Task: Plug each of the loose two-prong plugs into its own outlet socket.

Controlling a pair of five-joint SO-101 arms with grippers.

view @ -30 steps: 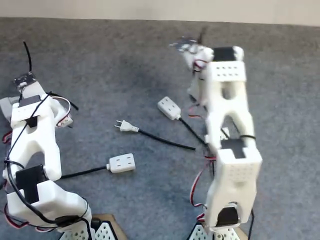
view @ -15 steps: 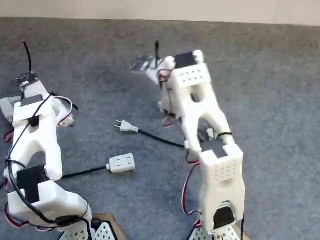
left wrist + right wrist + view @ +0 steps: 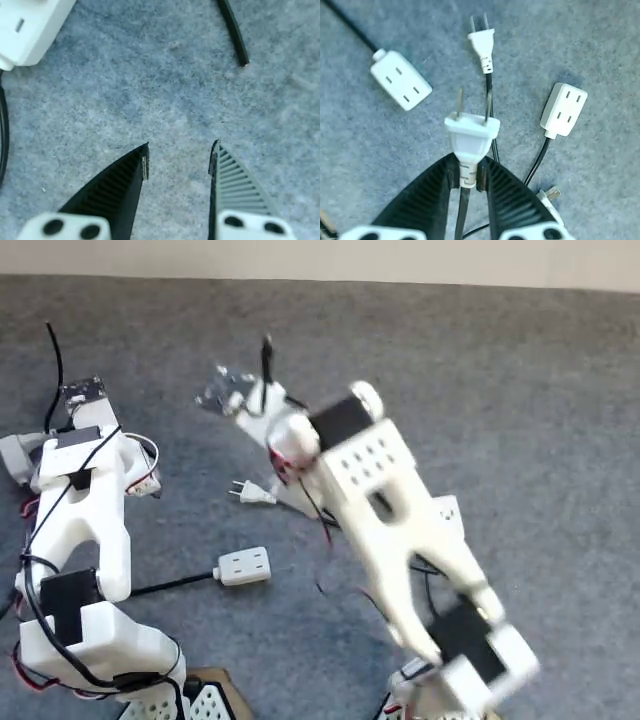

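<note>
a: how far along?
b: barely started, by the look of it. right gripper (image 3: 469, 165) clamped on the neck of a white two-prong plug (image 3: 471, 131), prongs pointing out ahead, raised above the table (image 3: 360, 150). not in any socket yet.
a: and underneath?
b: first outlet socket (image 3: 401, 80) lying flat to one side of the held plug, second outlet socket (image 3: 564, 110) to the opposite side, slots bare on both. between them a second loose plug (image 3: 481, 41) on its black cord, unplugged. also the prongs of a third plug (image 3: 547, 194) peeking out beside a finger.
a: left side?
b: left gripper (image 3: 180, 155) partly open, holding nothing, low over the table, near a white socket block (image 3: 27, 22) and a black cable end (image 3: 232, 30).
a: left to do, then?
b: every insertion, seemingly.
a: any brand or writing to read?
b: nothing legible. only tiny marks on the second loose plug's collar, too small to make out.
</note>
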